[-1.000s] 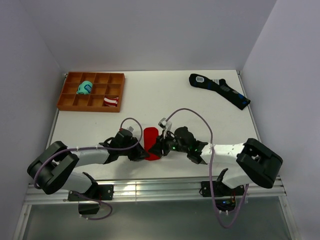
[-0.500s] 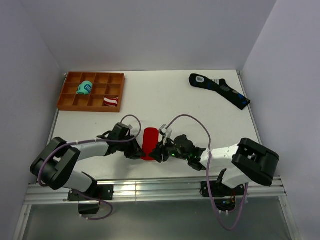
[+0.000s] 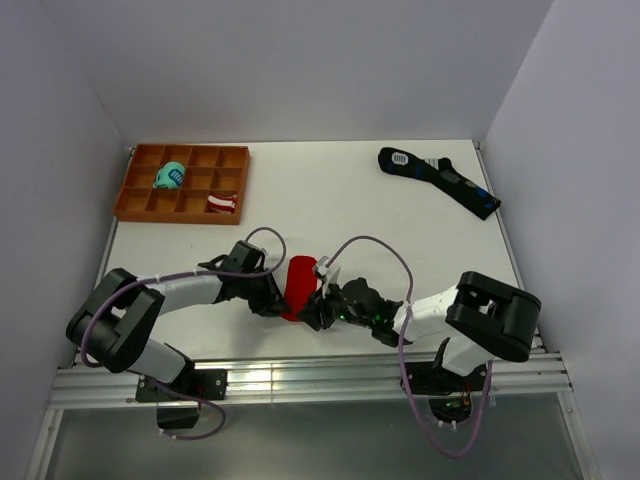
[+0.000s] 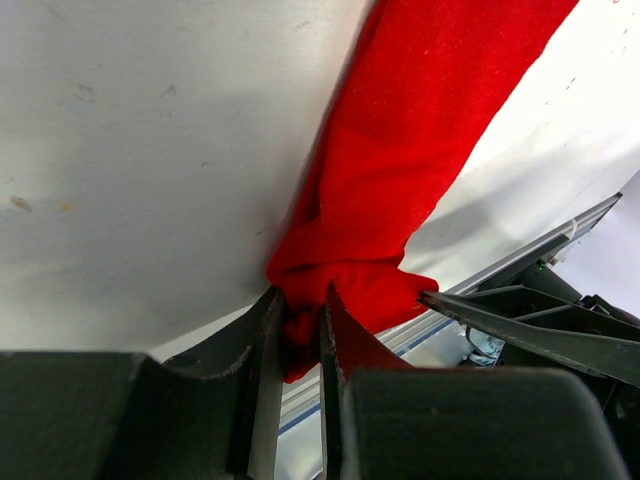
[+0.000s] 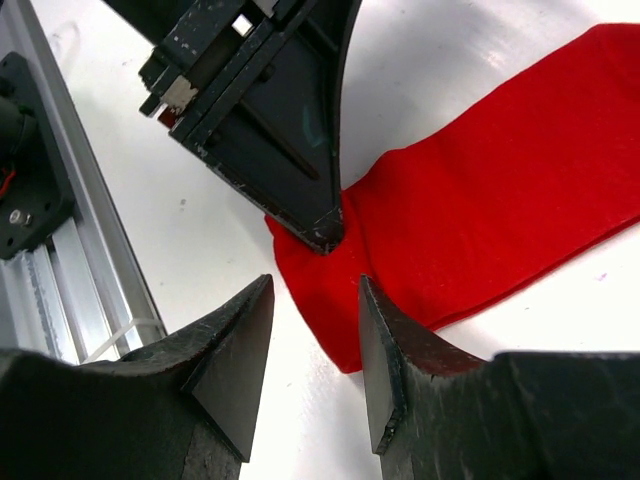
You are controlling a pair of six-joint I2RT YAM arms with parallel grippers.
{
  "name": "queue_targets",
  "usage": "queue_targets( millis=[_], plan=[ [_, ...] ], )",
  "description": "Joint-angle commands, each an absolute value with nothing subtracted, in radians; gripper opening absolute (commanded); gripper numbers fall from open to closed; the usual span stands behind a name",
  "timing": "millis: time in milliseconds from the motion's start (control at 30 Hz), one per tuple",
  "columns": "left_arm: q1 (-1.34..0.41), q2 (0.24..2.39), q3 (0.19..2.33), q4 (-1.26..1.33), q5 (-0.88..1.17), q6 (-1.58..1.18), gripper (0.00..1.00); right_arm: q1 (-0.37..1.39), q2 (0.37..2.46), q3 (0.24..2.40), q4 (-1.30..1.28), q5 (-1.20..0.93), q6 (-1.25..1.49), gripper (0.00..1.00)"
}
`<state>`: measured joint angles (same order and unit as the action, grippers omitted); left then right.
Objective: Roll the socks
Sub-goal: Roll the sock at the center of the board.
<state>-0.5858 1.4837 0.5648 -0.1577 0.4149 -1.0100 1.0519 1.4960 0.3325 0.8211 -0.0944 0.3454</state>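
Observation:
The red socks [image 3: 297, 283] lie as a narrow strip near the table's front edge, between the two grippers. My left gripper [image 3: 277, 304] is shut on the bunched near end of the socks [image 4: 345, 285]. My right gripper [image 3: 318, 308] is open and empty, its fingertips [image 5: 250, 330] hovering at the socks' near end [image 5: 480, 230], just apart from the left gripper's fingers [image 5: 290, 150]. No white motif shows.
An orange divided tray [image 3: 135, 198] at the back left holds a teal bundle [image 3: 169, 177] and a red-and-white striped bundle [image 3: 222, 204]. Long black socks [image 3: 440, 178] lie at the back right. The metal table rail [image 5: 50, 260] runs just in front of the grippers.
The left gripper has barely moved and is still closed on the socks' near end. The right gripper has moved down and slightly toward the front edge.

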Motion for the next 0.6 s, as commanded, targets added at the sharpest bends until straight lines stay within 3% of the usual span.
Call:
queue_targets(
  millis=[0, 567],
  plan=[
    [-0.577, 1.548, 0.503, -0.420, 0.198, -0.923, 0.00, 1.066, 1.509, 0.322, 0.894, -0.041, 0.325, 0.46],
    [-0.572, 1.559, 0.523, -0.410, 0.227, -0.948, 0.00, 1.140, 1.585, 0.275, 0.948, 0.037, 0.362, 0.46]
  ],
)
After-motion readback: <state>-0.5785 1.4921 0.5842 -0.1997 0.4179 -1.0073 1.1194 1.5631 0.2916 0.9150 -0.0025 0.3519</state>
